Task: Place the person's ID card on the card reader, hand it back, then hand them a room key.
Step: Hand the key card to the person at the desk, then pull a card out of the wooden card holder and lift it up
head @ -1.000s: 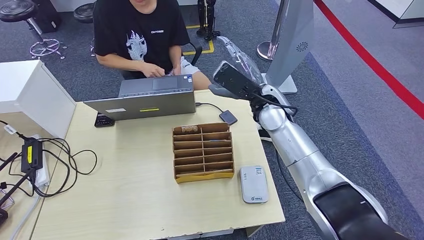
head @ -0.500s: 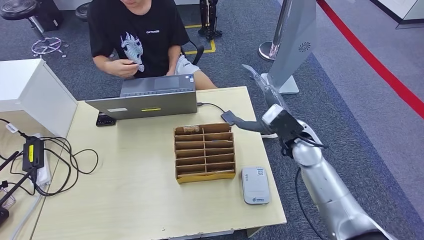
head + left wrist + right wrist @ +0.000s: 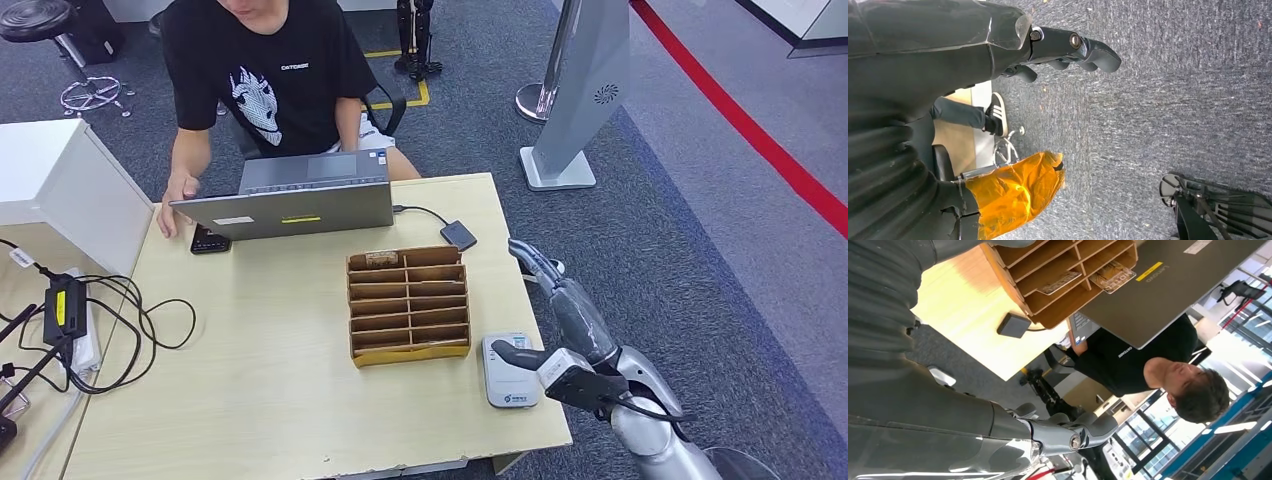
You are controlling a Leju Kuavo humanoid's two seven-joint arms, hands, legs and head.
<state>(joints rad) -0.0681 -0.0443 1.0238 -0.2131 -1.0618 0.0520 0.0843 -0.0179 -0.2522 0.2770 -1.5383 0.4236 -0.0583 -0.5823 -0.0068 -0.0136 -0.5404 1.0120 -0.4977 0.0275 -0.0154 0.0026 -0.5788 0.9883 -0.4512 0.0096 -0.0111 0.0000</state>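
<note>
Right hand (image 3: 560,300) reaches forward off the table's right edge, just beside the card reader, its fingers stretched out and apart with nothing between them; the thumb juts sideways over the reader's far end, though whether it touches cannot be told. One white card reader (image 3: 508,369) lies flat near the front right corner of the table (image 3: 270,400), its long axis running near to far, with nothing lying on its top. Just left of it sits one brown cardboard organizer (image 3: 407,303) with two columns of slots; from the right wrist view, two printed cards (image 3: 1111,276) lie in the slots at its far end, closest to the laptop. Beyond the organizer a small dark adapter (image 3: 458,235) rests on the table, cabled to one grey laptop (image 3: 290,207) that stands open with its lid's back toward the robot. A person (image 3: 265,75) in a black T-shirt sits behind the laptop, one hand on the table edge at its left corner. Left hand (image 3: 1068,47) hangs over grey carpet with its fingers held open, holding nothing.
</note>
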